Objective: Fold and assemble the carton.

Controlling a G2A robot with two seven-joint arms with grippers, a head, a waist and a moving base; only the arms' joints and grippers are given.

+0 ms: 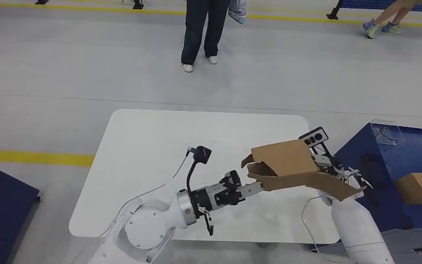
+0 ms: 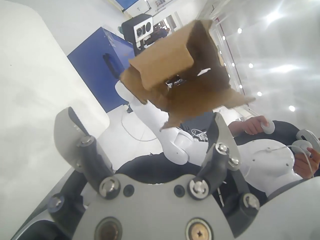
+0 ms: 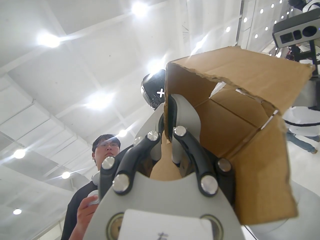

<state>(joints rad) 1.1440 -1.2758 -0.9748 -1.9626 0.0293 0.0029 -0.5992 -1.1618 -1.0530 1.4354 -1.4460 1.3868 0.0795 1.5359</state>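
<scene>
A brown cardboard carton (image 1: 290, 168) hangs in the air over the right end of the white table (image 1: 151, 165), partly opened into a tube with loose flaps. My right gripper (image 3: 167, 112) is shut on one wall of the carton (image 3: 240, 116), one finger inside and one outside. My left gripper (image 2: 141, 114) is open, and its fingertips stand just short of the lower flap of the carton (image 2: 175, 76). From above, the left gripper (image 1: 254, 189) sits right next to the carton's open end, well back from the table's front edge.
A blue bin (image 1: 389, 178) stands to the right of the table with another cardboard box (image 1: 412, 188) in it. A blue object (image 1: 13, 201) sits on the floor at the left. A person (image 1: 201, 33) stands beyond the table's far side.
</scene>
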